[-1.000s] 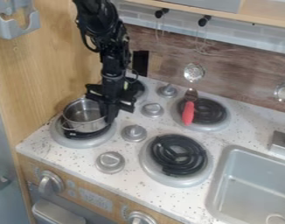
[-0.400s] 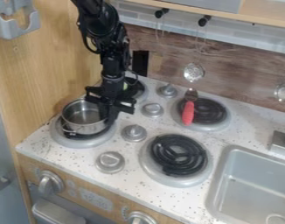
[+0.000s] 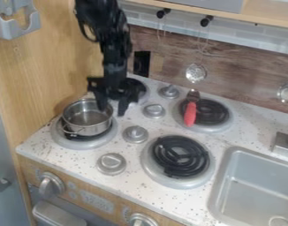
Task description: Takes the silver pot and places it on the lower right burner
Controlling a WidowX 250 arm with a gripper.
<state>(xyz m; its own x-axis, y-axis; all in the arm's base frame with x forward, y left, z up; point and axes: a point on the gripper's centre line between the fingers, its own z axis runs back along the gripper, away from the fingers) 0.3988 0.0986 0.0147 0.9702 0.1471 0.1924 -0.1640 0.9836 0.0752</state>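
The black gripper is open at the right rear of the silver pot, its two fingers spread apart. One finger overlaps the pot's back right rim in view, while the other hangs to the right, outside the pot. The pot stands upright on the lower left burner, with a small wire handle at its front. The lower right burner has a black coil and nothing on it.
A red-handled utensil lies on the upper right burner. Silver knobs stand between the burners. The sink is at the right, and a wooden wall rises at the left.
The gripper has risen slightly, and its fingers, close together at the pot's right rim before, are now spread apart. The pot has stayed on the same burner.
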